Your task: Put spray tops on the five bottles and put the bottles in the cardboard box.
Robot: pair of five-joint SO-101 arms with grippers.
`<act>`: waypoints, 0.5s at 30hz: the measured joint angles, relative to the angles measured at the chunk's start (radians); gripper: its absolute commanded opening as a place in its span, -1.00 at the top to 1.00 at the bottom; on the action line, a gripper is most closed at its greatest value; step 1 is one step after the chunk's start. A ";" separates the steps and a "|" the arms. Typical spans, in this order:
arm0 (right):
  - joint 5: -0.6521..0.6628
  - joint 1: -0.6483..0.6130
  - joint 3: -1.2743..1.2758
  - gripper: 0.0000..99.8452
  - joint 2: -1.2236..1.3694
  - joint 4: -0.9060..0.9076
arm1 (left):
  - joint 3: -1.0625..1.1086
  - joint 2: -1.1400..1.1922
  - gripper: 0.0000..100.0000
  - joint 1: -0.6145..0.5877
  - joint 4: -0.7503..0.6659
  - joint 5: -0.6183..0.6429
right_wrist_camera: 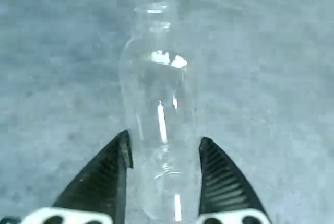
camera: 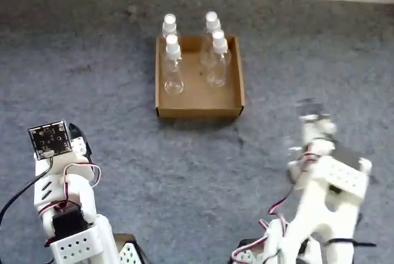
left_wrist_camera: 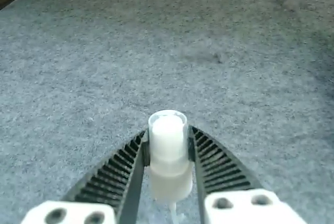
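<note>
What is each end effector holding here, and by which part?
Left end effector grips a spray top around its middle; right end effector grips a topless bottle by its lower body.

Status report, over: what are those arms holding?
Left end effector shut on white plastic spray top. Right end effector shut on clear uncapped plastic bottle. Four capped bottles in brown cardboard box.

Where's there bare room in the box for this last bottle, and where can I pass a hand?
In the cardboard box, the near strip between the four capped bottles and its near wall is bare. The carpet between the box and both arms is open for a hand. The box's far end is crowded.
</note>
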 measured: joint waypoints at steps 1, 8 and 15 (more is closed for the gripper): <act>-0.012 0.015 -0.018 0.98 0.035 -0.003 | 0.000 0.000 0.99 0.000 0.000 0.000; -0.152 0.054 -0.345 0.98 0.470 -0.006 | 0.000 0.000 0.99 0.000 0.000 0.000; -0.193 0.058 -0.552 0.78 0.672 0.032 | 0.000 0.000 0.99 0.000 0.000 0.000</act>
